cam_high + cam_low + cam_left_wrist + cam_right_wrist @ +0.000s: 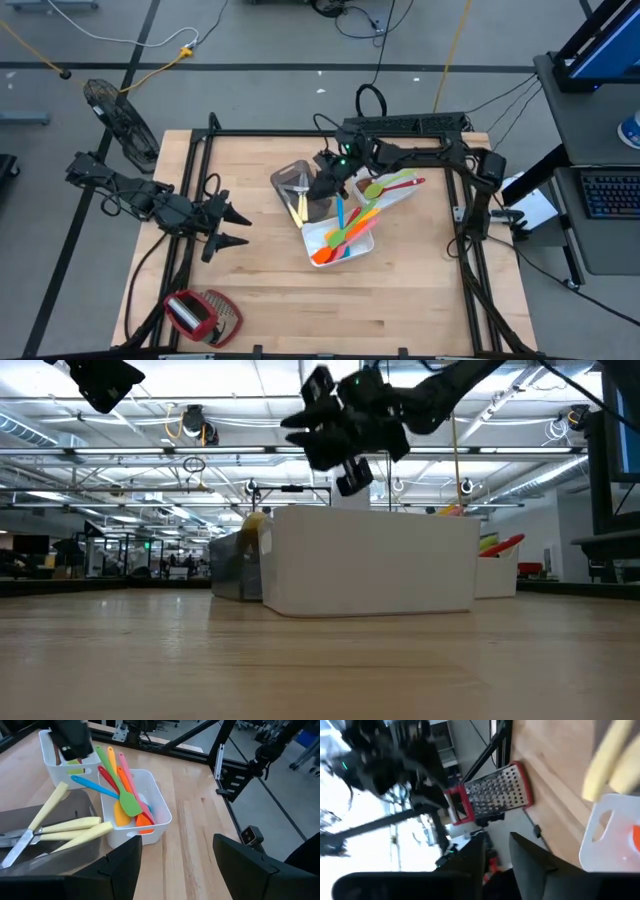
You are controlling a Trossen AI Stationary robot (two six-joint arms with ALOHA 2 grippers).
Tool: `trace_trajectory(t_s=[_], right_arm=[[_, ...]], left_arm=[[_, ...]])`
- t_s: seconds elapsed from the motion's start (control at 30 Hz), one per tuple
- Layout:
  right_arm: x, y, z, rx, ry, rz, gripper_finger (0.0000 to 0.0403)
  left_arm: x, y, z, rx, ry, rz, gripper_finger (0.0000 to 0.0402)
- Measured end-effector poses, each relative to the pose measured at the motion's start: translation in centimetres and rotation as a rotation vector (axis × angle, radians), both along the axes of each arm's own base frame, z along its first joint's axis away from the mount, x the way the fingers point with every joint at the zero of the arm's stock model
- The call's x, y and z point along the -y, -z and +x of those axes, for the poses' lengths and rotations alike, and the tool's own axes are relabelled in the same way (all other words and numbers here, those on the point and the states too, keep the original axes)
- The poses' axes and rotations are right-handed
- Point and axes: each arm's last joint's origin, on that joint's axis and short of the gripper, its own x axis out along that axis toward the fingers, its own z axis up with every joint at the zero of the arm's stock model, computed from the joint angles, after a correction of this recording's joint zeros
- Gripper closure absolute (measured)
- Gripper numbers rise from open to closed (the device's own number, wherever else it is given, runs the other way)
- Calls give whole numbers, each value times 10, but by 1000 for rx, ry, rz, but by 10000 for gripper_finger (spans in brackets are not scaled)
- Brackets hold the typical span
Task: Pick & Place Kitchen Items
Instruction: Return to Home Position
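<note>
Over the bin [292, 180] near the desk's far edge, our right gripper [325, 188], jaws parted and empty, needed lifting straight up, we judged; our left gripper [245, 229] hung spread by the left edge.

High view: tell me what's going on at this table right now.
The right gripper hangs open and empty above the grey bin, where pale-handled cutlery lies. Beside the bin, two white trays hold coloured spoons and spatulas. The left gripper hovers open over the left side of the table, holding nothing. A red grater lies near the table's edge on the left arm's side.
</note>
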Motion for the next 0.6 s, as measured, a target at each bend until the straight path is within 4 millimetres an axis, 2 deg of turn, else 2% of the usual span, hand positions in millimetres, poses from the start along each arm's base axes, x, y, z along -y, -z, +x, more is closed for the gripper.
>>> trace_trajectory(t_s=[0.23, 0.5, 0.6], right_arm=[[-44, -31, -4, 147, 8, -275, 393], [-96, -55, -25, 173, 54, -710, 401], [-118, -62, -39, 148, 34, -886, 402]], left_arm=[[-4, 0, 1, -4, -104, -59, 151], [-5, -1, 1, -7, -99, -94, 151], [-5, -1, 0, -1, -68, -83, 151]])
